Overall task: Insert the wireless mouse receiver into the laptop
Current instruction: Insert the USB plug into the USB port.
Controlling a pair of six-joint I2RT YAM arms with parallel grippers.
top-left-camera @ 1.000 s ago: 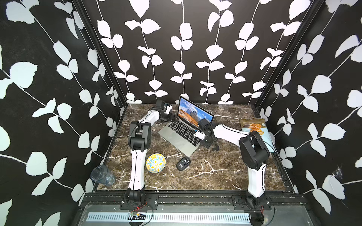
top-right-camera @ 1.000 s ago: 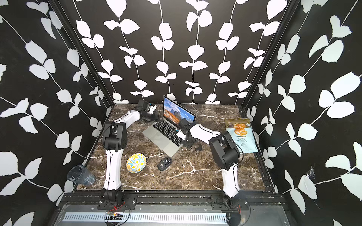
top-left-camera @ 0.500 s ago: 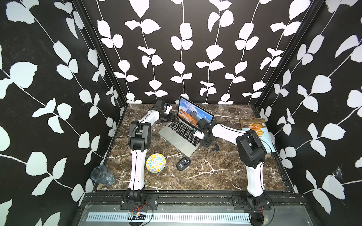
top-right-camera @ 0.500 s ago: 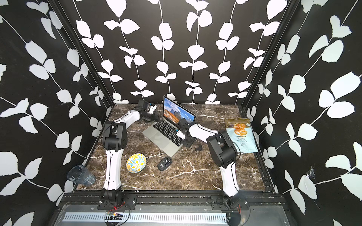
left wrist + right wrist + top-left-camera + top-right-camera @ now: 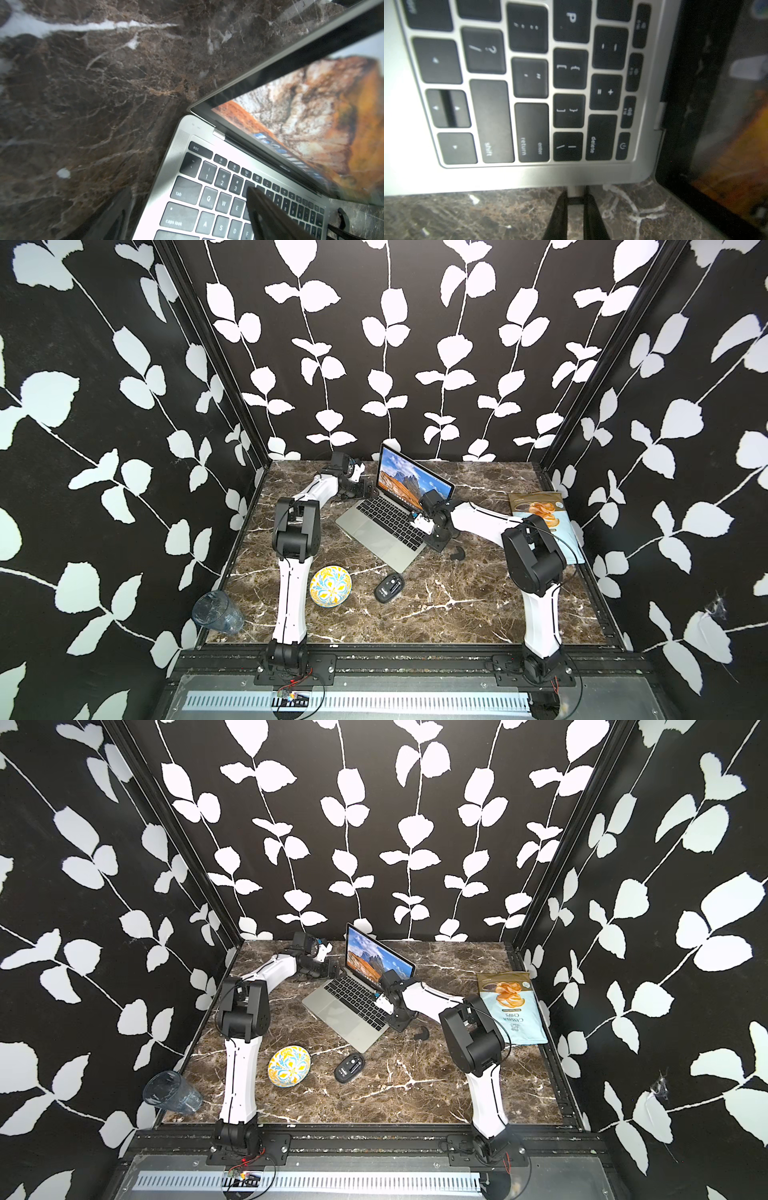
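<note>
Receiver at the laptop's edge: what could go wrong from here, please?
1. The right gripper pinches the small receiver only at its fingertips. The port is hidden, so if the plug is misaligned, it may twist or slip out.
2. The left gripper stands open astride the opposite edge of the laptop, not clamped. A hard push could slide the laptop on the table.

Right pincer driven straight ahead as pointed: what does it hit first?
The side edge of the laptop, by the backslash key. The right pincer is shut on the receiver, whose metal plug meets that edge; whether it is in a port is unclear.
</note>
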